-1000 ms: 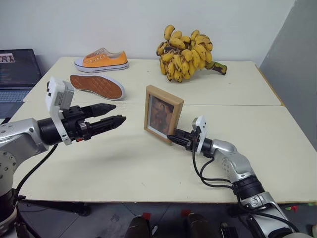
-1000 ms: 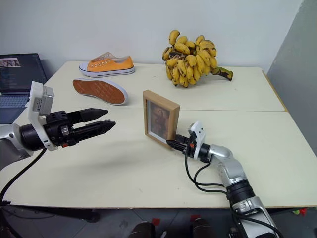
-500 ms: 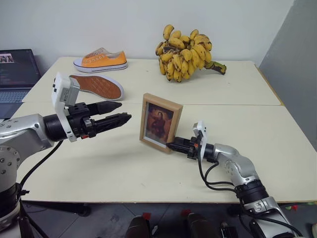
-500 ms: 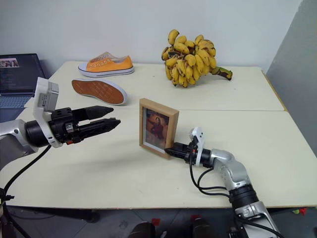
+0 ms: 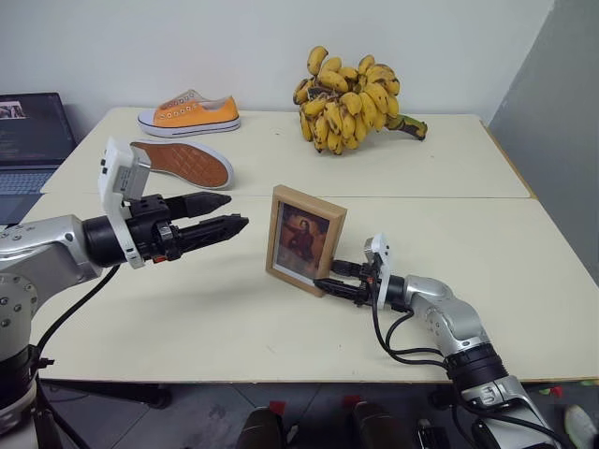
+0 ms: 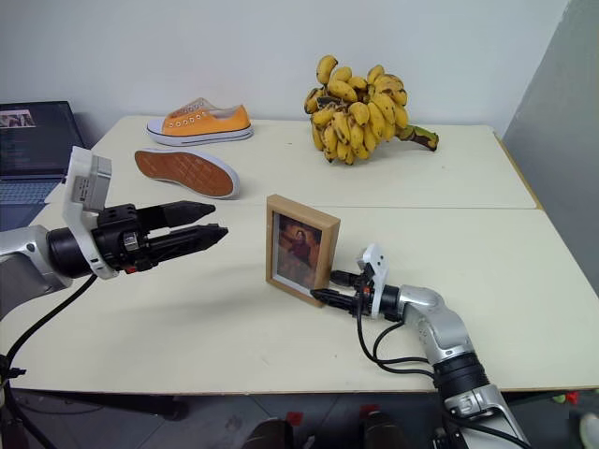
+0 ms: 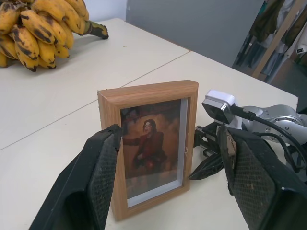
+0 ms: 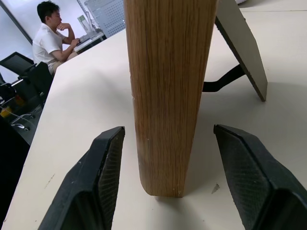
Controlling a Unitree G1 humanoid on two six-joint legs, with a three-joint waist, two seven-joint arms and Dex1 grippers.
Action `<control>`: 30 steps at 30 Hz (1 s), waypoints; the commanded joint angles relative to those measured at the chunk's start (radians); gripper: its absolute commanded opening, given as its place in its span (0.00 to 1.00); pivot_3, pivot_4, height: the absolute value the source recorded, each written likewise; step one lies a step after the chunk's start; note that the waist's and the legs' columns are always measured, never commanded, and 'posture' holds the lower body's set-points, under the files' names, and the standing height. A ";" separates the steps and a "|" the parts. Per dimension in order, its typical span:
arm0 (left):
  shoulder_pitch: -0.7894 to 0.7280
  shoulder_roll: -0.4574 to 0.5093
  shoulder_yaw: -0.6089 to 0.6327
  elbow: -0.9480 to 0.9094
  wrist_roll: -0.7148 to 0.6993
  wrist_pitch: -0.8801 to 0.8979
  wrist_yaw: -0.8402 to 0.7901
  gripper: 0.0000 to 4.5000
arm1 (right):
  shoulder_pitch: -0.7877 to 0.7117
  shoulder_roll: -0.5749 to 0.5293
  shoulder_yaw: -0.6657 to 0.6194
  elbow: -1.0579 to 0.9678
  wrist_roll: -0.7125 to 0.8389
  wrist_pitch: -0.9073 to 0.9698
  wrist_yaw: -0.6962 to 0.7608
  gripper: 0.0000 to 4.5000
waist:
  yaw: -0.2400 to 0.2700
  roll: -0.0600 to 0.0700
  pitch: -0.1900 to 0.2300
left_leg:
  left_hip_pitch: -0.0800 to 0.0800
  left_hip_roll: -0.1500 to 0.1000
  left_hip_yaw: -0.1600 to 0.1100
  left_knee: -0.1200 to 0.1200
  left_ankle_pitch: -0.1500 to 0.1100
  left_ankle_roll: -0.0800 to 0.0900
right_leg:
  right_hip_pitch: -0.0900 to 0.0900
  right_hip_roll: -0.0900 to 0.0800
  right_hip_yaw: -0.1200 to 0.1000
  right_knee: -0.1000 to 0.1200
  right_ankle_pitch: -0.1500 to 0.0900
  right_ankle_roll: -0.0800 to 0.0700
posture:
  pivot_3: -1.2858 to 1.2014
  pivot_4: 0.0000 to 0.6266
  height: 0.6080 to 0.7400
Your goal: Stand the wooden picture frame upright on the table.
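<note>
Silver-grey metal arms, black cables looped at each wrist. White box-shaped camera housings. Left black two-fingered tool, right black two-fingered tool; textured black pads.

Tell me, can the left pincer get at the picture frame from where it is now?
Probably yes. The left pincer is open and aimed toward the wooden picture frame, with bare table between them; the right pincer sits open at the frame's far edge.

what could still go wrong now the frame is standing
The wooden picture frame stands on its stand flap on the table, with the right pincer open and its fingers on either side of the frame's edge. Pulling back crookedly could clip that edge and tip the frame. The open left pincer hovers beside it; a sweep toward the frame could knock it over.
</note>
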 commanded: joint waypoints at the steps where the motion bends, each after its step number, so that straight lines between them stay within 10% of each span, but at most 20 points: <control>1: 0.003 -0.014 -0.019 -0.053 -0.012 -0.029 0.001 0.76 | 0.026 -0.034 -0.022 -0.038 -0.021 -0.025 -0.001 0.66 | 0.001 0.000 0.000 | 0.000 0.000 0.000 0.000 0.000 0.000 | 0.000 0.000 0.000 0.000 0.000 0.000 | 0.52 0.24 1.00; 17: -0.083 0.066 -0.163 0.089 0.112 -0.171 -0.321 0.76 | 0.350 -0.578 -0.377 -0.682 0.151 0.213 0.043 0.66 | 0.000 0.000 0.001 | 0.000 0.000 0.003 -0.009 0.000 0.000 | 0.000 0.000 0.003 -0.012 -0.001 0.001 | 0.52 0.24 1.00; 30: -0.109 0.048 -0.244 0.114 0.208 -0.201 -0.364 0.76 | 0.265 -0.622 -0.530 -0.828 0.400 0.472 -0.139 0.66 | 0.007 -0.001 0.002 | -0.002 0.000 0.004 -0.010 0.000 0.000 | 0.000 0.000 0.002 -0.014 0.000 0.000 | 0.52 0.24 1.00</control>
